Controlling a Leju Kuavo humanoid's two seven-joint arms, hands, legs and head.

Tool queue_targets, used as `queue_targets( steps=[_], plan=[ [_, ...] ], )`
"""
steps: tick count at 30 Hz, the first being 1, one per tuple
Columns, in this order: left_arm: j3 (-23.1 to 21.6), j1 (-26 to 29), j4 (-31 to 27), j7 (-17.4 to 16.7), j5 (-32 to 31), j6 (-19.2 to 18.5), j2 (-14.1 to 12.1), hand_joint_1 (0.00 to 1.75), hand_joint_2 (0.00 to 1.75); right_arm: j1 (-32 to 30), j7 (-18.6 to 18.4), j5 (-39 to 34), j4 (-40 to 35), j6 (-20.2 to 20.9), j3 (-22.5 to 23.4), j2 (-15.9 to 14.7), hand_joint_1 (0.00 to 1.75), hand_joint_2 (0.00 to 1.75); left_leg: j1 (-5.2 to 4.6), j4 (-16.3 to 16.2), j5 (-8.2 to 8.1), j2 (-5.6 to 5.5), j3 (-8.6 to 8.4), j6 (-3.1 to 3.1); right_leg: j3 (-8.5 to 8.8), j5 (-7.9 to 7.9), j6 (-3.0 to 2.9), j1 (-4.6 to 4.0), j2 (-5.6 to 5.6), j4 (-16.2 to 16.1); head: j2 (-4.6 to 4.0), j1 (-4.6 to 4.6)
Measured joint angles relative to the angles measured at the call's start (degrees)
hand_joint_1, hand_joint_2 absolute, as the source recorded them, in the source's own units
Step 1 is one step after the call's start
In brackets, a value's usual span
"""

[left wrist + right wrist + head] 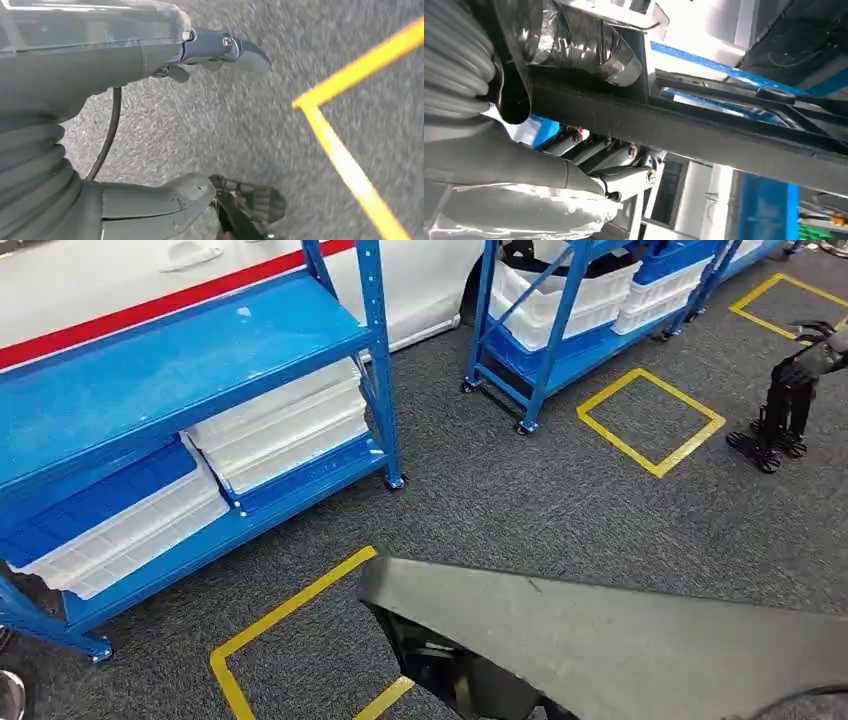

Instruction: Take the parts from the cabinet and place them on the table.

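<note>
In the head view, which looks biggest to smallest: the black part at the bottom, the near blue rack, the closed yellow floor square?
1. Near blue rack
2. Black part, though nearness to the camera inflates it
3. Yellow floor square

Left robot hand hangs over the floor, thumb and fingers apart, holding nothing. Right robot hand has its fingers curled up against the underside of a long black part, thumb on the other side, gripping it. In the head view, neither arm is identifiable.
</note>
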State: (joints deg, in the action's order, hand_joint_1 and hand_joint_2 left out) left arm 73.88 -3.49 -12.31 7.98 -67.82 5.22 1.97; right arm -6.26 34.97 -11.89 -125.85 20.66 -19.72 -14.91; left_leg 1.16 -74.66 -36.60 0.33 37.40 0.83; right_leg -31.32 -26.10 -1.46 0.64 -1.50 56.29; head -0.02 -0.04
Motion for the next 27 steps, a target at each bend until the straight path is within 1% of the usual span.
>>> queue_targets(
  steps=[1, 2, 3, 4, 5, 6, 7, 8, 9, 10, 11, 12, 13, 14, 15, 16, 17, 18, 19, 20, 21, 22, 23, 24, 25, 26, 27],
  plan=[
    [-0.1, 0.1, 0.0, 0.1, 0.0, -0.6, 0.0, 0.00, 1.75, -0.3, 0.3, -0.5, 0.2, 0.7, -0.1, 0.0, 1.43, 1.75, 0.00, 1.6, 1.68, -0.05, -0.54, -0.18, -0.04, -0.09, -0.04, -0.10, -0.83, 0.2, 0.00, 0.00],
    [-0.1, 0.1, 0.0, 0.3, 0.1, -1.0, 0.0, 0.00, 1.75, -0.7, 0.5, -0.9, 0.2, 1.4, -0.2, 0.2, 1.43, 1.75, 0.00, 5.4, 4.26, -0.24, -2.15, -0.40, -0.03, -0.19, -0.04, -0.14, -1.59, 0.5, 0.00, 0.00],
    [-0.1, 0.0, 0.0, 0.5, 0.3, -1.0, 0.0, 0.00, 1.75, -1.0, 0.9, -1.2, 0.2, 2.3, -0.2, 0.4, 1.43, 1.75, 0.00, 10.7, 7.24, -0.98, -4.44, -0.67, -0.02, -0.33, 0.07, -0.18, -2.40, 0.7, 0.00, 0.00],
    [-0.1, 0.1, 0.0, 0.6, 0.6, -1.1, -0.1, 0.00, 1.75, -1.3, 1.1, -1.5, 0.2, 3.3, -0.2, 0.7, 1.43, 1.75, 0.01, 15.7, 9.47, -3.14, -6.56, -1.06, -0.08, -0.48, 0.19, -0.14, -3.08, 1.0, 0.00, 0.00],
    [-0.1, 0.0, 0.0, 0.6, 0.9, -1.2, -0.4, 0.00, 1.75, -1.6, 1.3, -1.7, 0.3, 4.2, -0.1, 0.9, 1.43, 1.75, 0.10, 17.1, 8.61, -5.51, -7.06, -1.28, -0.33, -0.60, 0.48, -0.38, -3.59, 1.2, 0.00, 0.04],
    [-0.1, 0.1, 0.0, 0.6, 1.4, -1.5, -0.4, 0.00, 1.75, -1.7, 1.5, -2.0, 0.4, 5.4, 0.0, 1.2, 1.43, 1.75, 0.04, 17.8, 8.61, -4.97, -7.27, -1.21, -0.77, -0.51, 0.83, -0.14, -4.53, 1.4, 0.00, 0.00],
    [-0.1, 0.1, 0.0, 0.7, 1.9, -2.0, -0.7, 0.00, 1.75, -2.0, 1.9, -2.3, 0.6, 6.3, 0.3, 1.4, 1.43, 1.75, -0.25, 17.7, 8.63, -4.48, -7.24, -1.34, -0.98, -0.28, 1.30, 0.17, -5.02, 1.3, 0.00, 0.02],
    [-0.1, -0.1, 0.0, 0.7, 2.0, -2.3, -0.9, 0.00, 1.75, -2.3, 2.2, -2.5, 0.7, 6.8, 0.7, 1.7, 1.43, 1.75, -0.40, 17.8, 8.76, -3.99, -7.46, -1.54, -1.00, -0.02, 1.70, 0.34, -5.67, 1.0, 0.00, 0.00],
    [-0.1, -0.3, 0.0, 0.7, 2.1, -2.7, -1.1, 0.00, 1.75, -2.4, 2.3, -2.6, 0.7, 7.0, 1.0, 1.7, 1.43, 1.75, -0.11, 18.5, 9.17, -3.23, -7.70, -2.08, -1.11, 0.24, 2.18, 0.01, -6.32, 0.7, 0.00, 0.00],
    [-0.1, -0.5, 0.0, 0.7, 2.1, -2.8, -1.2, 0.00, 1.75, -2.5, 2.4, -2.7, 0.8, 7.2, 1.4, 1.7, 1.43, 1.75, 0.25, 19.1, 9.64, -2.15, -7.97, -2.59, -1.21, -0.36, 2.15, 0.12, -3.66, 1.6, 0.00, 0.04],
    [-0.1, -0.5, 0.0, 0.8, 2.2, -2.8, -1.3, 0.00, 1.75, -2.4, 2.5, -2.8, 0.8, 7.3, 1.6, 1.8, 1.43, 1.75, 0.19, 19.3, 9.66, -1.62, -7.98, -2.92, -2.27, -1.99, 2.39, -0.09, -0.81, 3.6, 0.00, 0.07],
    [-0.1, -0.3, 0.0, 1.1, 2.3, -2.8, -1.5, 0.00, 1.75, -2.3, 2.6, -3.0, 1.0, 7.6, 2.0, 1.9, 1.43, 1.75, 0.06, 19.2, 9.65, -0.78, -7.94, -3.02, -4.27, -4.47, 2.73, 0.09, 0.44, 7.7, 0.00, 0.04],
    [0.0, -0.1, 0.0, 1.5, 2.6, -2.6, -1.6, 0.00, 1.75, -2.4, 2.9, -3.2, 1.3, 8.2, 2.3, 2.2, 1.43, 1.75, -0.09, 19.2, 9.60, 0.06, -7.96, -3.09, -6.58, -6.75, 3.01, 0.32, 0.84, 12.4, 0.00, 0.04],
    [0.1, -0.1, 0.0, 1.9, 2.9, -2.4, -1.7, 0.00, 1.75, -2.4, 3.1, -3.3, 1.5, 8.6, 2.6, 2.4, 1.43, 1.75, -0.14, 19.2, 9.56, 0.93, -7.88, -3.10, -8.71, -8.32, 3.24, 0.47, 0.93, 16.6, 0.00, 0.04],
    [0.2, -0.1, 0.0, 2.1, 3.1, -2.2, -1.9, 0.00, 1.75, -2.4, 3.2, -3.3, 1.8, 8.9, 3.0, 2.5, 1.43, 1.75, -0.15, 19.2, 9.52, 1.73, -7.87, -3.06, -9.84, -8.46, 3.43, 0.61, 0.97, 18.8, 0.00, 0.04],
    [0.2, -0.2, 0.0, 2.4, 3.1, -2.1, -2.0, 0.00, 1.75, -2.4, 3.2, -3.3, 2.0, 9.2, 3.3, 2.5, 1.43, 1.75, -0.15, 19.2, 9.43, 2.55, -7.90, -2.96, -9.36, -7.11, 3.57, 0.75, 1.13, 17.8, 0.00, 0.04],
    [0.3, -0.3, 0.0, 2.4, 3.2, -2.1, -2.1, 0.00, 1.75, -2.4, 3.2, -3.3, 2.2, 9.3, 3.6, 2.5, 1.43, 1.75, -0.15, 19.1, 9.32, 3.18, -7.99, -2.83, -7.58, -4.98, 3.62, 0.83, 1.49, 14.4, 0.00, 0.04],
    [0.4, -0.4, 0.0, 2.4, 3.2, -2.1, -2.1, 0.00, 1.75, -2.4, 3.2, -3.3, 2.4, 9.3, 3.8, 2.5, 1.43, 1.75, -0.14, 19.1, 9.18, 3.78, -8.16, -2.66, -4.56, -2.43, 3.56, 0.86, 2.10, 8.9, 0.00, 0.04],
    [0.5, -0.6, 0.0, 2.5, 3.3, -2.1, -2.1, 0.00, 1.75, -2.4, 3.2, -3.3, 2.5, 9.3, 3.9, 2.6, 1.43, 1.75, -0.13, 19.1, 9.01, 4.36, -8.40, -2.42, -1.37, -0.42, 3.38, 0.81, 3.59, 3.4, 0.00, 0.04],
    [0.6, -0.6, 0.0, 2.6, 3.5, -2.1, -2.3, 0.00, 1.75, -2.3, 3.2, -3.4, 2.6, 9.4, 4.0, 2.6, 1.43, 1.75, -0.53, 19.0, 8.77, 4.79, -8.55, -2.06, -0.28, -1.11, 2.73, 0.38, 6.01, 0.9, 0.00, 0.04],
    [0.7, -0.6, 0.0, 2.9, 3.5, -2.1, -2.4, 0.00, 1.75, -2.3, 3.2, -3.5, 2.7, 9.4, 4.1, 2.7, 1.43, 1.75, -0.60, 18.9, 8.55, 5.23, -8.66, -1.66, -0.40, -0.56, 2.31, 0.20, 5.51, 0.9, 0.00, 0.02],
    [0.8, -0.7, 0.0, 3.2, 3.6, -2.1, -2.4, 0.00, 1.75, -2.3, 3.2, -3.6, 2.8, 9.7, 4.2, 2.7, 1.43, 1.75, -0.47, 18.9, 8.55, 5.44, -8.68, -1.36, -0.58, -0.66, 2.04, 0.05, 4.85, 1.1, 0.00, 0.02],
    [0.9, -0.8, 0.0, 3.6, 3.6, -2.1, -2.4, 0.00, 1.75, -2.3, 3.1, -3.7, 2.9, 10.0, 4.4, 2.7, 1.43, 1.75, -0.51, 18.9, 8.52, 6.18, -8.82, -0.95, -0.85, -0.69, 1.74, -0.16, 4.22, 1.2, 0.00, 0.02],
    [0.9, -1.0, 0.0, 3.9, 3.7, -2.2, -2.4, 0.00, 1.75, -2.3, 3.1, -3.9, 3.1, 10.3, 4.7, 2.7, 1.43, 1.75, -0.46, 19.0, 8.45, 6.73, -8.95, -0.64, -1.01, -0.51, 1.32, -0.27, 3.59, 1.1, 0.00, 0.02],
    [0.9, -1.3, 0.0, 4.2, 3.8, -2.1, -2.4, 0.00, 1.75, -2.3, 3.0, -4.3, 3.2, 10.6, 4.8, 2.8, 1.43, 1.75, -0.04, 18.2, 7.71, 5.70, -8.56, -0.16, -0.69, -0.07, 0.63, 0.47, 2.96, 0.5, 0.00, 0.00],
    [1.0, -1.3, 0.0, 4.4, 4.1, -2.1, -2.4, 0.00, 1.75, -2.1, 2.9, -4.6, 3.3, 10.9, 5.0, 2.8, 1.43, 1.75, 0.01, 16.5, 6.37, 3.03, -8.01, -0.08, -0.70, -0.01, 0.42, 0.24, 2.51, 0.4, 0.00, 0.02],
    [1.1, -1.3, 0.0, 4.4, 4.3, -2.0, -2.4, 0.00, 1.75, -1.6, 2.8, -4.7, 3.6, 11.3, 5.1, 2.8, 1.43, 1.75, 0.05, 12.7, 3.87, 1.54, -6.30, -0.19, -0.83, 0.07, -0.06, 0.13, 2.06, 0.4, 0.00, 0.00]
  ],
)
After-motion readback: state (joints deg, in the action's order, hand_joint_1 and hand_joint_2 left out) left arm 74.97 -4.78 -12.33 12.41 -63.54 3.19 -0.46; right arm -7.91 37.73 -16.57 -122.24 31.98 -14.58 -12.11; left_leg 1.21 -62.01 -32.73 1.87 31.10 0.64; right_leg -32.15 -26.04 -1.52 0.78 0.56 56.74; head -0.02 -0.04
